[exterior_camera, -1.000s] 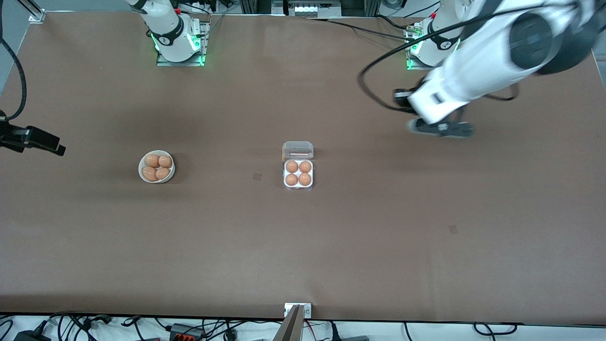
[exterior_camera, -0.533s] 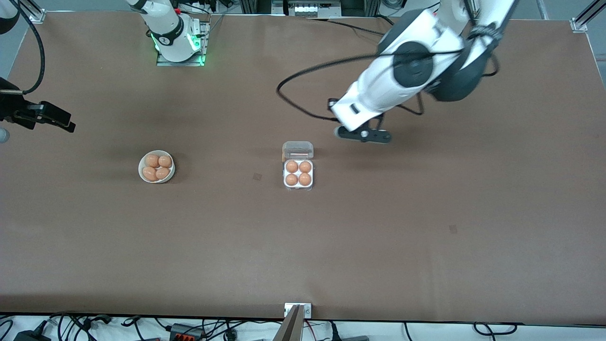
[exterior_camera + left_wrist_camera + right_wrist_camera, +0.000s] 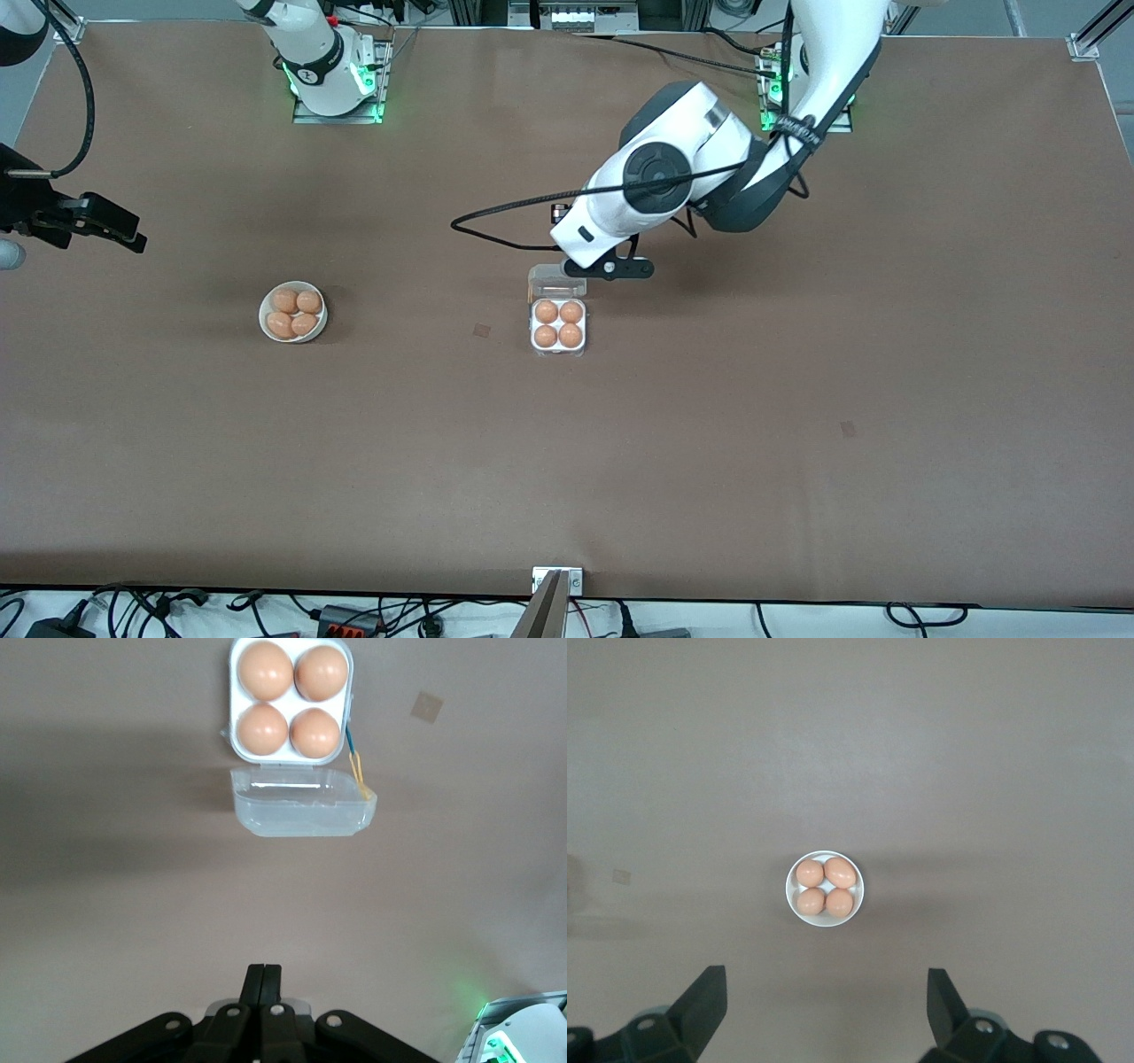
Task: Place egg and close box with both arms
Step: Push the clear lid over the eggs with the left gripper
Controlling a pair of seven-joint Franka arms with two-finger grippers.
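1. The small square clear-plastic egg box [image 3: 558, 330] sits in the middle of the brown surface [image 3: 797, 443]. All four cups of its whitish tray hold a smooth tan-brown egg [image 3: 266, 670]. So my guess is that the egg part is done and closing is the step in hand.
2. Its see-through hinged lid [image 3: 557, 282] stands open at the edge farther from the front camera.
3. The left gripper [image 3: 611, 268] hangs well above the surface beside the lid, toward the left arm's end. Its fingers [image 3: 262, 992] are pressed tight together and hold nothing.
4. To do this well, I think the shut fingers should go in at the lid's top edge and tip it slowly down over the eggs. Push softly, or the light box may slide.
5. The round white bowl [image 3: 293, 312] with four more brown eggs sits toward the right arm's end.
6. The right gripper [image 3: 89, 221] waits high above that end, fingers spread wide and empty. It could help hold the box steady.
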